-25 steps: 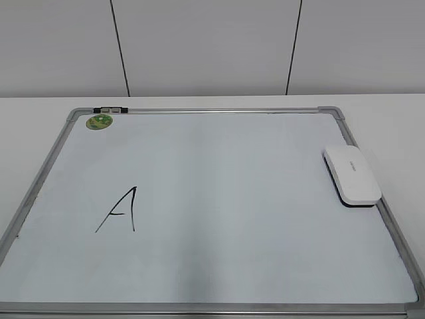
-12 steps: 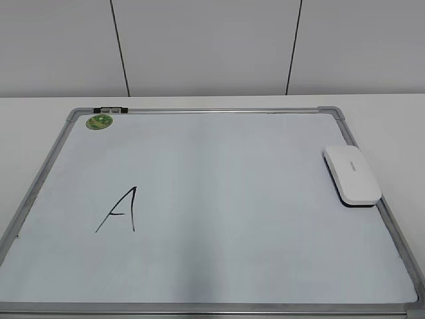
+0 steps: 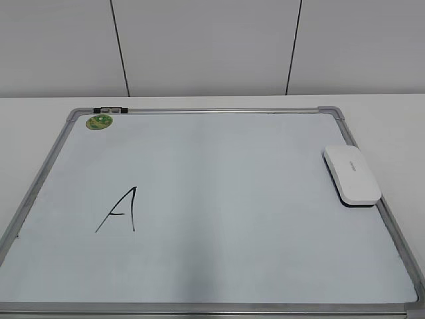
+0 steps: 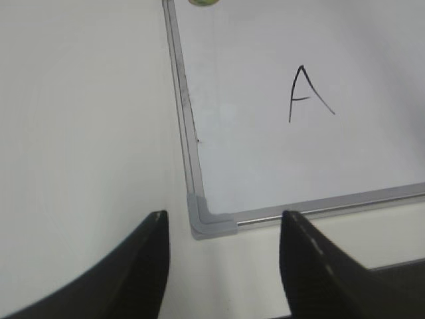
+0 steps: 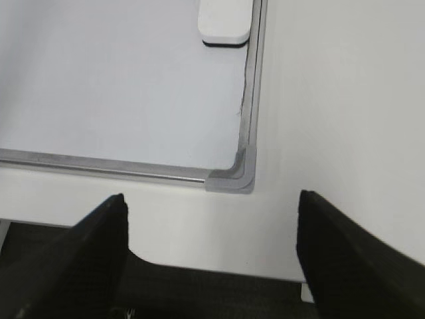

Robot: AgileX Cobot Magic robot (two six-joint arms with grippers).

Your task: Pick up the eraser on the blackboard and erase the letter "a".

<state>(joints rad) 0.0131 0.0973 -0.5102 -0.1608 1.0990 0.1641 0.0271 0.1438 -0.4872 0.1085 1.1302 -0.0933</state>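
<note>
Eraser [image 3: 352, 175] sits right edge of blackboard [image 3: 219, 110], letter "A" [image 3: 120, 210] near-left. Left gripper [image 4: 224, 229], right gripper [image 5: 211, 219] both spread wide, holding nothing.

At the top edge of my right wrist view, the eraser [image 5: 226, 23] is cut off, only its near end showing. My left wrist view clips the green magnet [image 4: 203, 2] to a sliver at top center, and the blackboard [image 4: 199, 212] runs out past the right edge. In the exterior view, the eraser's grey lettering is too small to read.
</note>
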